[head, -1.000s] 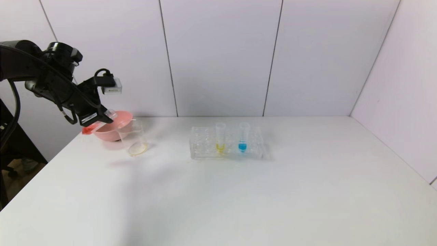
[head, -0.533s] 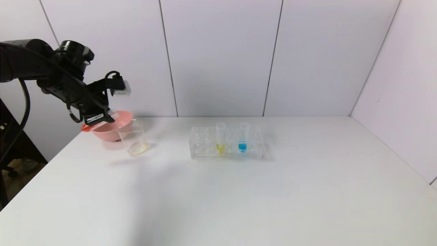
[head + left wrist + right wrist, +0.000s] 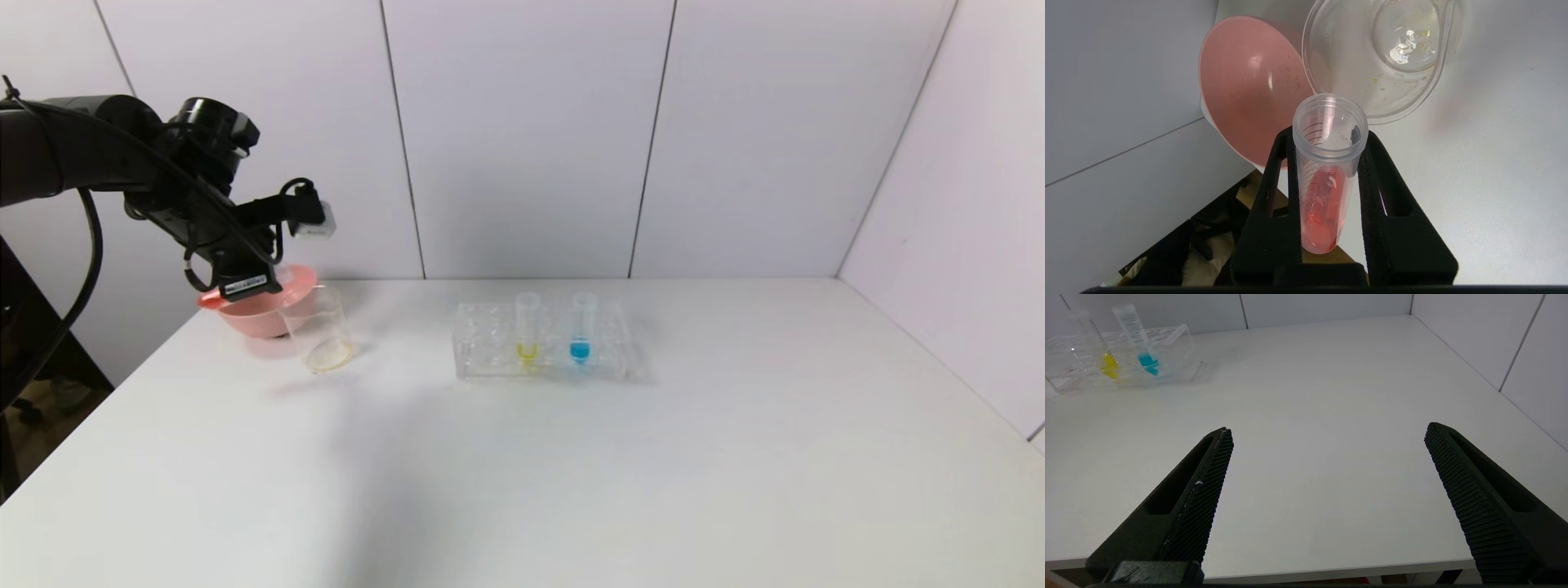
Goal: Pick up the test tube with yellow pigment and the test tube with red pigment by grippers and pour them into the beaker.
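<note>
Left hand [image 3: 1327,171] of mine clamps the red-pigment test tube [image 3: 1325,179], beaker [image 3: 1380,61] at one o'clock; right hand [image 3: 1327,498] gapes over the worktop [image 3: 1310,416]

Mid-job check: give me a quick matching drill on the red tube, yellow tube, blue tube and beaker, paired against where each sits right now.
Things:
1. test tube with red pigment
2. test tube with yellow pigment
3. blue tube
4. beaker

Places:
A. standing in the rack, next to the blue one
B. on the table beside the pink bowl
C. clamped in the left end effector
D. standing in the rack, on the robot's right of the yellow one

Pairs: 1-C, 2-A, 3-D, 4-B
</note>
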